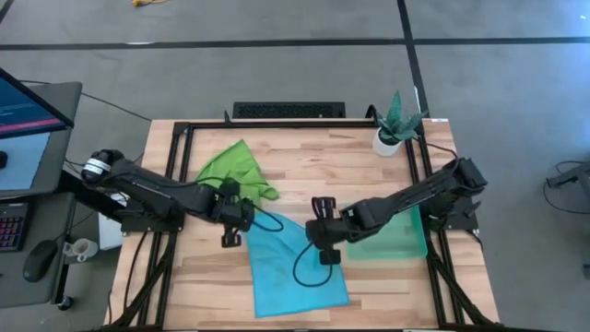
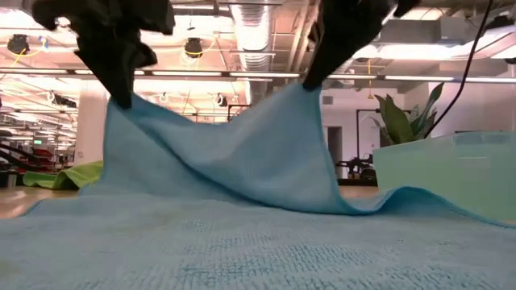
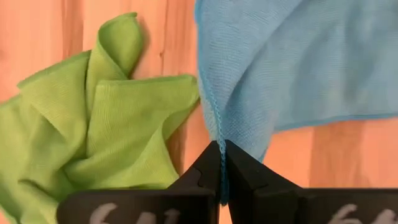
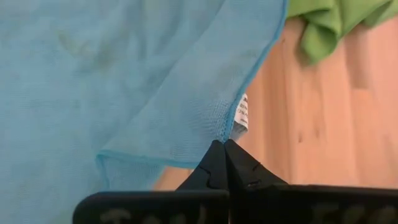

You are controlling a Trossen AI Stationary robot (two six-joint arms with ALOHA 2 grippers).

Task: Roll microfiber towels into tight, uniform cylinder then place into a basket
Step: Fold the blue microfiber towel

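Blue towel (image 1: 295, 267), white tag (image 4: 242, 114) unreadable, pinched by left hand (image 3: 221, 163) and right hand (image 4: 224, 155).

Lifted blue towel (image 1: 295, 267) fills mid-table; bare wood (image 1: 313, 171) behind seems passable.

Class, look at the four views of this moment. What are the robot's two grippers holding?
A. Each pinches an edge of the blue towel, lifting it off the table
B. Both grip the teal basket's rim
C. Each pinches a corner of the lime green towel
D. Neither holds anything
A: the left gripper and right gripper are each shut on the blue towel, whose edge hangs raised between them in the low view.
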